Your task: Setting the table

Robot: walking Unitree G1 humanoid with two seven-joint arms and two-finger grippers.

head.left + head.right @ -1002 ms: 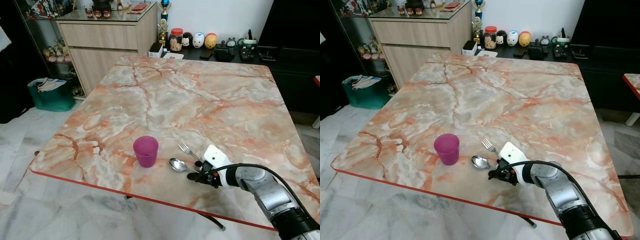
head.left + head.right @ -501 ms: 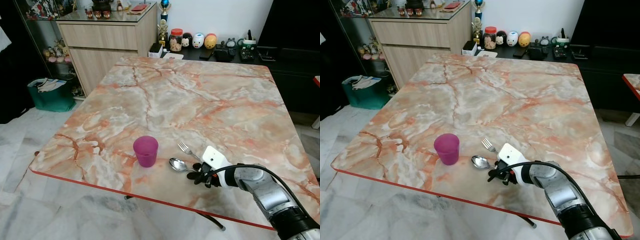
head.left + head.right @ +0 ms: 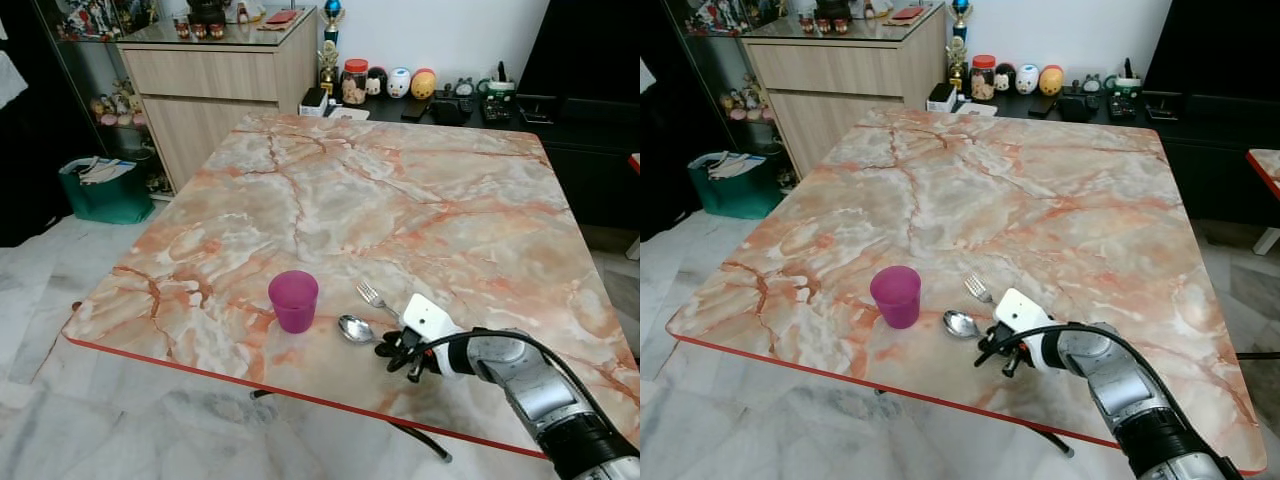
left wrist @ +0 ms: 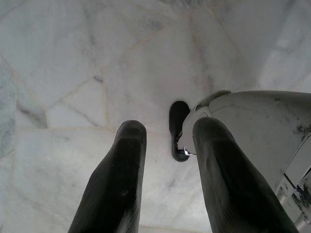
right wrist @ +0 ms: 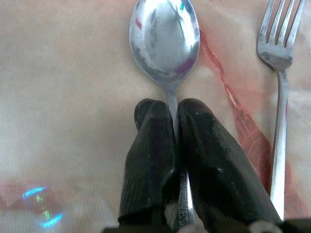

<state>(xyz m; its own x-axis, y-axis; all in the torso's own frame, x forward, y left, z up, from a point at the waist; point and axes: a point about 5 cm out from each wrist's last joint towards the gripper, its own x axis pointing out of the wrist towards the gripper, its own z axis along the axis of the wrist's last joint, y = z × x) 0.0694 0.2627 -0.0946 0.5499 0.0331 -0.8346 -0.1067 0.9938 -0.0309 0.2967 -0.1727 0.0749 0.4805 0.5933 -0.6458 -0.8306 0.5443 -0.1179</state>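
The right gripper [image 5: 175, 145] is seen closed on the handle of a metal spoon [image 5: 165, 41], the two black fingers pinched together over the thin stem just behind the bowl, low over the marble table [image 3: 400, 200] near its front edge. The spoon's long axis is aligned with the fingers, its bowl pointing away from the wrist toward the purple cup [image 3: 293, 300], which stands just beside it on the robot's left. A fork [image 5: 279, 97] is laid just beside the spoon, roughly parallel, tines pointing the same way, on the side away from the cup. The left gripper [image 4: 165, 165] is hung over the floor, its fingers parted and nothing held between them.
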